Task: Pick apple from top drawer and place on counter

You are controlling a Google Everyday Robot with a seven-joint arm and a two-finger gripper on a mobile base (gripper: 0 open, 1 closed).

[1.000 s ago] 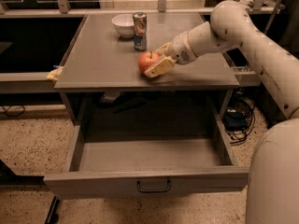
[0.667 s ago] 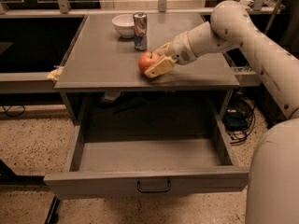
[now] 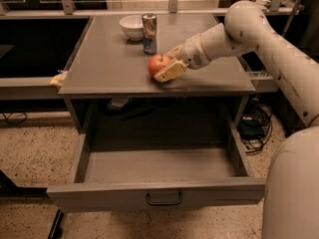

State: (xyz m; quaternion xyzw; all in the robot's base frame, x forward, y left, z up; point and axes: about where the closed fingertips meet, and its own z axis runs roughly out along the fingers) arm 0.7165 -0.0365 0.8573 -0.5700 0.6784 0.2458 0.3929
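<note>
The grey worktop (image 3: 109,68) lies before me, with the top drawer (image 3: 99,195) pulled out below it. My pincer (image 3: 165,64) reaches in from the right, open at the apple (image 3: 156,63), which seems to rest on the worktop. A white bowl (image 3: 131,26) and a drink can (image 3: 149,32) stand behind.

Speckled floor (image 3: 35,156), prob. terrazzo; cables (image 3: 255,129) rt.
</note>
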